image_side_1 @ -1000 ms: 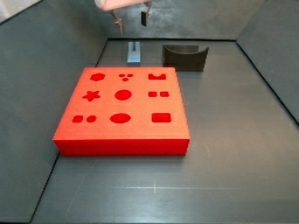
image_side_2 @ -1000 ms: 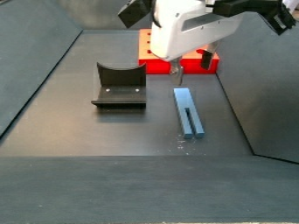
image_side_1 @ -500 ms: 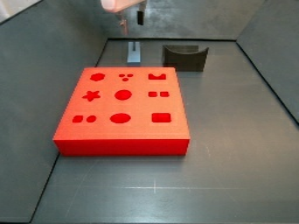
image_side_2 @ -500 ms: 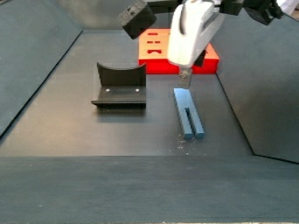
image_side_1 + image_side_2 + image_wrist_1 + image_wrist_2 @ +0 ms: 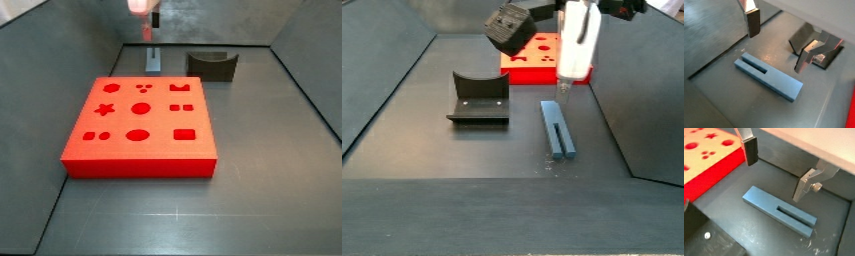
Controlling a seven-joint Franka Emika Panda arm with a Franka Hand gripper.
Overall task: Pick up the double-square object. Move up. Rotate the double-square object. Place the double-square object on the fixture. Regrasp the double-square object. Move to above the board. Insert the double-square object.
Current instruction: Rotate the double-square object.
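Observation:
The double-square object (image 5: 767,76) is a slim blue-grey bar with a slot at one end. It lies flat on the dark floor, in both wrist views (image 5: 777,210) and both side views (image 5: 152,58) (image 5: 557,127). My gripper (image 5: 777,42) is open and empty, hovering above the bar with its fingers lined up along the bar's length and apart from it. In a side view the gripper (image 5: 565,85) hangs over the bar's far end. The fixture (image 5: 477,98) stands beside the bar. The red board (image 5: 140,125) lies flat with its cut-outs up.
Grey tray walls rise close behind the bar (image 5: 201,25) and along the sides (image 5: 616,110). The fixture also shows in a wrist view (image 5: 817,45), just past one finger. The board's edge (image 5: 704,155) lies close to the bar.
My wrist has turned about its vertical axis, and the gripper still hangs over the bar's far end. The bar, fixture and board have not moved.

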